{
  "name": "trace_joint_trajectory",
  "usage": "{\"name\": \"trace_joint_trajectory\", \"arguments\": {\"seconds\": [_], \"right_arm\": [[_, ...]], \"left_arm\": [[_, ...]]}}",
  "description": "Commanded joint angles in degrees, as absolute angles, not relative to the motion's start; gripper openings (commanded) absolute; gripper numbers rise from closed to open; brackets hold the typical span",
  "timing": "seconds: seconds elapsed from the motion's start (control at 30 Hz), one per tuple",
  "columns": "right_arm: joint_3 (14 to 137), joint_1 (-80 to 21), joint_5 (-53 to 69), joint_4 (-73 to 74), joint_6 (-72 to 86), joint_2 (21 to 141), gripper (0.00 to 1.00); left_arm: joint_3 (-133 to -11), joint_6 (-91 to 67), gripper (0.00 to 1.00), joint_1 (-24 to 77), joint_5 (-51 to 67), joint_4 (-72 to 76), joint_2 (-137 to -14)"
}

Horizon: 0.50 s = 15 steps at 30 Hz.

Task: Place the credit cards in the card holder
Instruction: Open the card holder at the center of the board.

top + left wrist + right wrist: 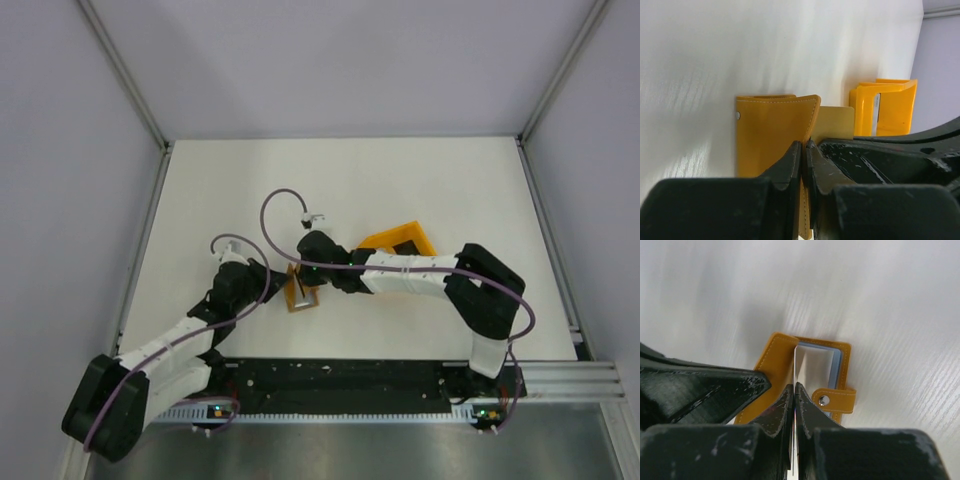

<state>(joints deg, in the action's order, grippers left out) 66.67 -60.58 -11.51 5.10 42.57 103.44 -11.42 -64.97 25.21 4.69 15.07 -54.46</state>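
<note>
Grip split: left gripper [804,148] pinches narrow on the card holder [772,137] flap so the wallet stands open on the table [890,300], while right gripper [794,390], clamped tight on the silvery card [812,367], aims it edge-first at the pocket (light blue card [837,357] seemingly already in there).

The small orange leather folding card holder [771,354] lies open. A light blue card [837,365] sits inside it, and a thin silvery-grey card [812,367] stands on edge against it.

Card holder [302,293], yellow frame [405,238] on table [400,180]
</note>
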Motion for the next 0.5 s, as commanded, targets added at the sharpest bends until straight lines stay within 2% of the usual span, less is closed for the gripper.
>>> {"name": "trace_joint_trajectory", "arguments": {"seconds": [0.0,0.2,0.47], "right_arm": [[70.23,-61.61,-18.8,9.14,41.22,105.91,0.0],[68.56,-61.09,-21.71,10.11,39.73,104.5,0.0],[63.46,-58.27,-14.86,5.72,41.22,103.19,0.0]], "left_arm": [[-9.93,-65.4,0.0,25.49,4.83,14.86,-53.17],[-10.46,-62.58,0.0,25.4,3.17,11.17,-51.68],[-10.72,-56.52,0.0,25.4,-2.01,3.35,-49.84]]}}
